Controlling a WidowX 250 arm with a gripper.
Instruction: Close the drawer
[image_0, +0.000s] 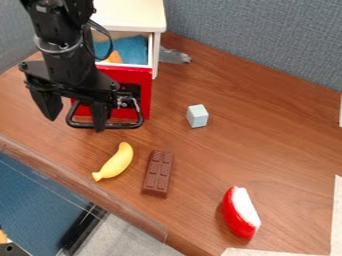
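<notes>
At the near left, below the edge of the brown, wood-grained table (267, 150), a flat blue surface (33, 200), a slanting black bar (83, 230) and a speckled grey floor (127, 237) are seen. The near right corner of the table is bordered by pale strips (335, 215). Farther in, a red and white rounded wedge (240, 212) is set down, and to its left are laid a brown segmented chocolate bar (157, 173) and a yellow toy banana (115, 162). A small pale blue-grey block (197, 115) is placed beyond them. At the left, the black two-finger pincer (75, 112) is held over the black loop handle (122, 125), its fingers spread wide with nothing gripped; whether the handle is touched cannot be told. The red-fronted drawer (127, 76) is left pulled out toward the near side, with blue cloth (135, 49) inside. It is housed in a cream-topped white cabinet (133, 14), beside which a crumpled grey object (174, 56) is seen. The far side is closed off by grey-blue fabric panels (260, 37).
</notes>
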